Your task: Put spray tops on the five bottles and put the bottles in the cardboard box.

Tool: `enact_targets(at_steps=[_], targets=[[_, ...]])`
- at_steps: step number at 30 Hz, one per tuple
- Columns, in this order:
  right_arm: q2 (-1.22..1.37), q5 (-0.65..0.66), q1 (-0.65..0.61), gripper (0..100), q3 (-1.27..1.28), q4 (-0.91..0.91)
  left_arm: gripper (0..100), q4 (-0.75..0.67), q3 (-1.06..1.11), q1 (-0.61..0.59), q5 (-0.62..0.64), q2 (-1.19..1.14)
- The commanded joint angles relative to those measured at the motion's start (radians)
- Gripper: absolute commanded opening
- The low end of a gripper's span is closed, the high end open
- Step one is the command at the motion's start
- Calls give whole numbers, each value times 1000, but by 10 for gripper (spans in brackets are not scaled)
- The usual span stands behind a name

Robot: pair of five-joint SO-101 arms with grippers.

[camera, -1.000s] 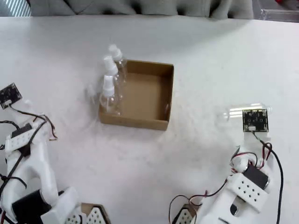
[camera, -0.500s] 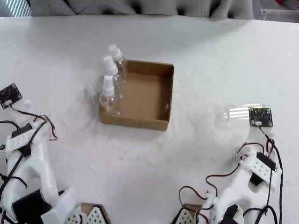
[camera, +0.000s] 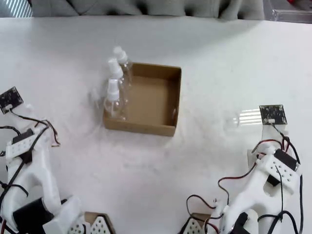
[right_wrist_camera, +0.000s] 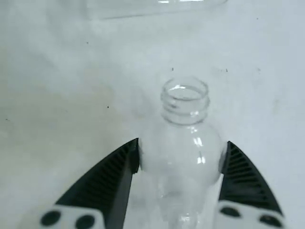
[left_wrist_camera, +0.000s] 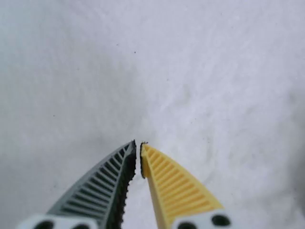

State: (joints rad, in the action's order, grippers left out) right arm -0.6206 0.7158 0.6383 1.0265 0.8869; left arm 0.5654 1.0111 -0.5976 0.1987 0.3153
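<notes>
Since the earlier frame the right arm has drawn back from the cardboard box [camera: 146, 127], taking its load with it. The left arm and the box contents have not shifted.

Right gripper [right_wrist_camera: 181, 144]: closed on a clear bottle [right_wrist_camera: 185, 98], one finger on each side of the rounded shoulder. The threaded neck is open, with no spray top fitted. Beyond the neck lies another clear item [right_wrist_camera: 152, 7], too little shown to identify. The held bottle is well apart from the box, on the side opposite the finished bottles.

Box: upright on the table [camera: 219, 58]. Three capped bottles [camera: 115, 83] stand close together along the wall farthest from the right gripper, apparently inside.

Left gripper [left_wrist_camera: 139, 144]: fingertips together, holding nothing, over bare table and well apart from the box.

Risks, as judged:
- The grip sits on a smooth, curved shoulder, so any push on the neck while fitting a top could squeeze the bottle out of the fingers.
- If this bottle is boxed as it stands, it goes in uncapped.
- A careless approach to the box could topple the three closely packed bottles.
</notes>
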Motion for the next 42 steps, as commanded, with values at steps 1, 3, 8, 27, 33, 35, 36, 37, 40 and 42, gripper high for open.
enact_targets(at_steps=[1,3,8,27,33,35,36,37,40,42], targets=[[-2,15,-18,232,-61,10,26,-21,-37,-1,5,-2],[-2,37,-19,276,-60,15,26,-21,-37,-1,5,-2],[-1,49,-18,323,-57,12,26,-21,-37,-1,3,-2],[229,114,-67,252,-488,346,26,-20,-37,-1,3,-2],[343,229,-68,329,-519,338,26,-20,-37,-1,3,-2],[377,270,-68,324,-523,337,26,-21,-37,-1,3,-2],[394,290,-68,317,-525,337,26,-21,-37,-1,3,-2],[410,310,-68,305,-523,328,26,-21,-37,-1,3,-2],[467,338,-70,255,-525,277,26,-21,-37,-1,3,-2],[501,338,-70,234,-525,236,26,-21,-37,-1,3,-2]])
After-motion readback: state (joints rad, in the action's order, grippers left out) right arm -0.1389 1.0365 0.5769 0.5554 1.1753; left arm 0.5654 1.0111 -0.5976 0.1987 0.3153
